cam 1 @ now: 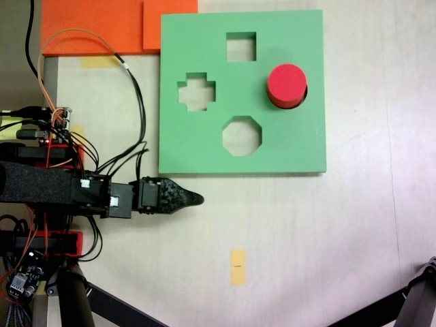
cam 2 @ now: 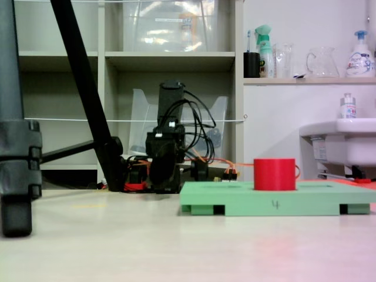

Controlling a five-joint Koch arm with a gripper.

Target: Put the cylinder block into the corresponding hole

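While the arm lies low over the table's left side in a fixed view, its gripper (cam 1: 194, 199) points right just below the green foam board's (cam 1: 204, 146) lower left corner, touching nothing; only one dark tip shows, so I cannot tell if the jaws are parted or pressed together. The red cylinder (cam 1: 286, 84) stands upright in the round hole (cam 1: 304, 92) near the board's right edge. From the low side camera it rises well above the board's top.
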